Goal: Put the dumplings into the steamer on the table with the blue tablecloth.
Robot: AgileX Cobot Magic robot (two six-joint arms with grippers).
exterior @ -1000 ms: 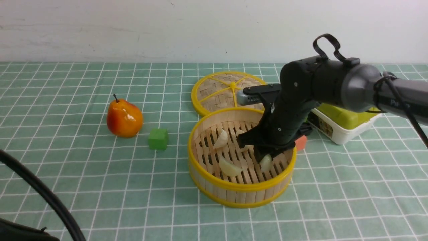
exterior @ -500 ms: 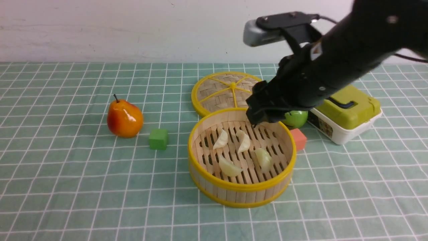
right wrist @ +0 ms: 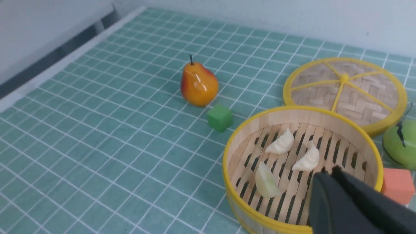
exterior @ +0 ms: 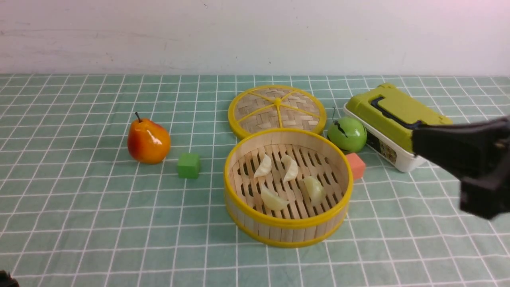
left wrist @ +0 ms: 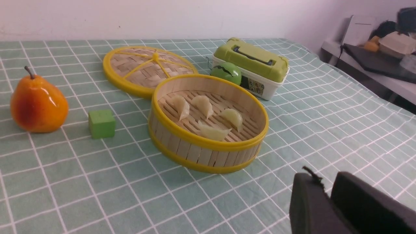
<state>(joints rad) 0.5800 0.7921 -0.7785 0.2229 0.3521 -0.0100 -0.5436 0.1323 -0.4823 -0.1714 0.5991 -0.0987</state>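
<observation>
You see little of either arm. In the front view the right arm (exterior: pixel 474 171) is a dark blur cut off by the right edge, and it covers the right corner of the green-lidded box (exterior: pixel 392 109). On the left, only a dark scrap shows in the bottom corner, too little to name. In the right wrist view the right jaws are pressed together with nothing in them, and they hide the fourth dumpling, so you count only three there. In the left wrist view the left jaws stand narrow, with a thin seam between them and nothing in it; you cannot tell whether they quite meet. All four dumplings (exterior: pixel 291 169) lie on the slatted floor of the steamer (exterior: pixel 279 225), which sits on the blue tablecloth (exterior: pixel 79 219) covering the worktop. The woven lid (exterior: pixel 277 109) lies flat just behind the steamer. A green apple (exterior: pixel 346 134) stands between the lid and the box, and the steamer wall partly hides the orange cube (exterior: pixel 355 165). A green cube (exterior: pixel 188 165) and a pear (exterior: pixel 148 140) sit off to the left.
</observation>
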